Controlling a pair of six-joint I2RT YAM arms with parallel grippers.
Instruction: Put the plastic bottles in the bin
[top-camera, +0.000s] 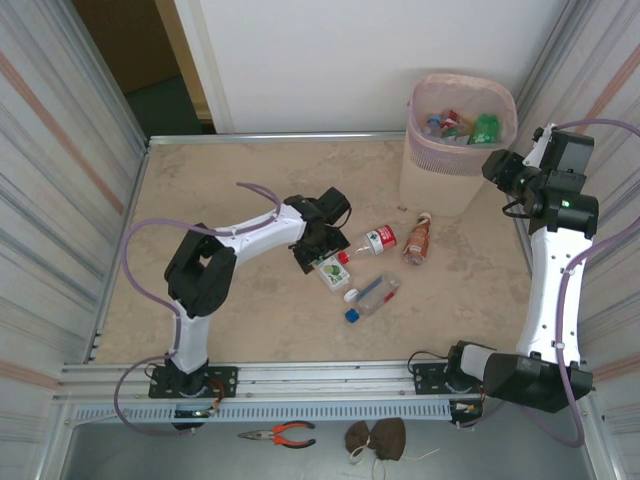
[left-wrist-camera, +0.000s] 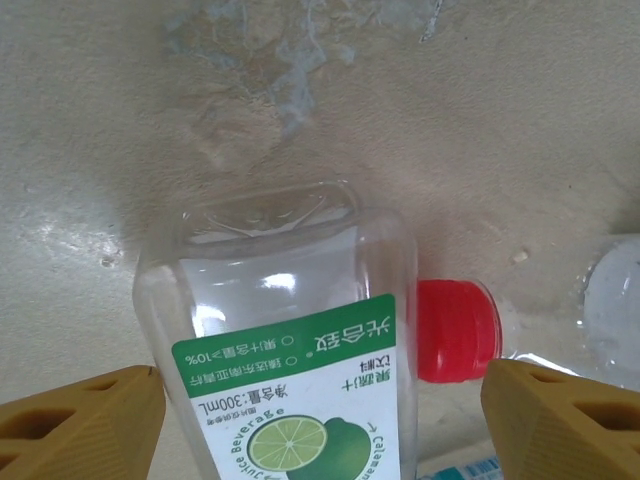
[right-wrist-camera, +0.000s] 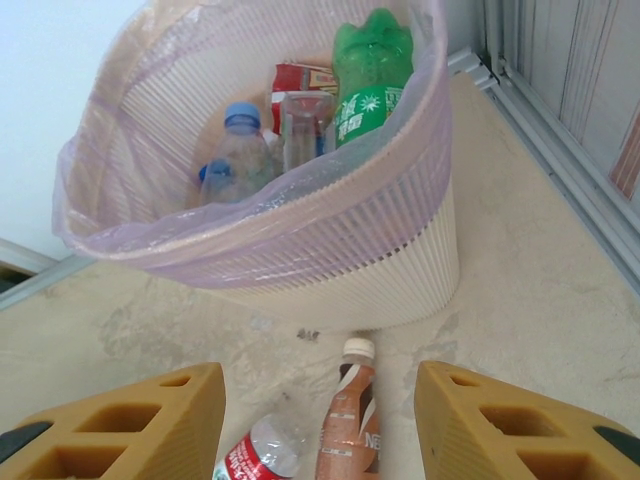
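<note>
Looking at poses first: got the left arm (top-camera: 250, 232) bent at the elbow and stretched out toward the bin (top-camera: 440, 190), with the left gripper (top-camera: 322, 262) pointing down well short of the bin, right over the loose bottles. Seeing its fingers (left-wrist-camera: 85, 425) spread wide on either side of the lime-label bottle (left-wrist-camera: 290, 330), not clamped on it, so open and holding nothing. Got the right arm (top-camera: 548, 270) standing tall just beside the bin, with the right gripper (top-camera: 500, 168) up near the bin's rim. Parted a fair way too, with nothing between the fingers (right-wrist-camera: 150, 425) but a view of the table and two bottles below.

Moving on to room: plenty of open tabletop (top-camera: 220, 180) on the side of the bin facing the left arm. Much tighter behind the bin and on its right-arm side, with the metal rail (top-camera: 300, 136) and the corrugated wall (top-camera: 600, 90) close by.

Counting four plastic bottles out of the bin, all lying down on its near side: brown bottle (top-camera: 417, 240) closest to the bin, cap toward it, then red-label bottle (top-camera: 370, 241), then lime-label bottle (top-camera: 333, 275), with the blue-capped bottle (top-camera: 372, 296) farthest.

Peeking inside the bin, lined with a thin bag: green bottle (right-wrist-camera: 370, 80), a clear bottle with a blue cap (right-wrist-camera: 243, 150), another clear one and something red.
</note>
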